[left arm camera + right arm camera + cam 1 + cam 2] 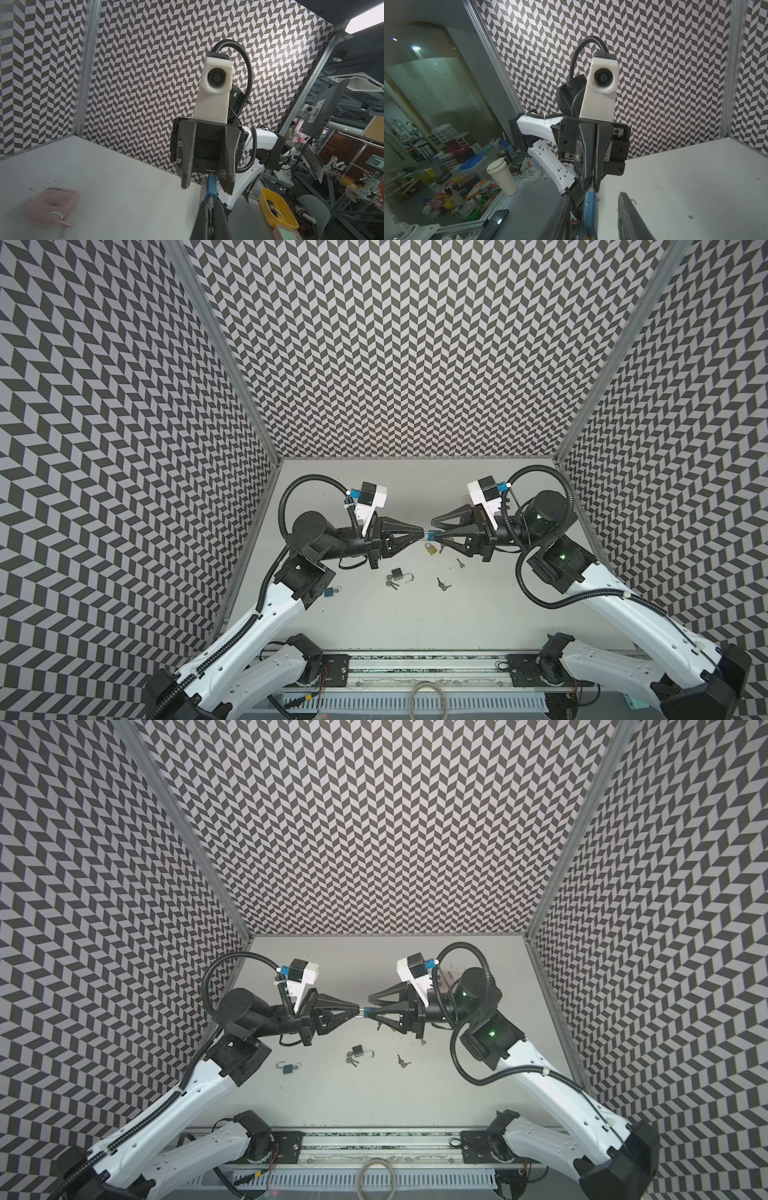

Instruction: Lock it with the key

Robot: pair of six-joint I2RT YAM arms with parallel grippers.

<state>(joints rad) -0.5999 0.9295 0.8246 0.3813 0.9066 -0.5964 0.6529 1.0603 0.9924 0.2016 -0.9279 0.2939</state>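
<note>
A small blue padlock (432, 535) (366, 1012) hangs in the air between the two grippers, above the table's middle. My left gripper (424, 532) (211, 209) is shut on its metal shackle. My right gripper (433, 529) (595, 196) stands open around the padlock's blue body (589, 212), with a gap on each side. In the left wrist view the blue body (212, 187) sticks out past my shut fingers, between the right arm's spread fingers. Loose keys (442, 584) (460, 563) lie on the table below; neither gripper holds a key.
Below the grippers lie a brass padlock (431, 548) and a black padlock (399, 573) with its shackle open and keys beside it. Another blue padlock (287, 1068) lies by the left arm. A pink box (53, 204) sits towards the back of the table.
</note>
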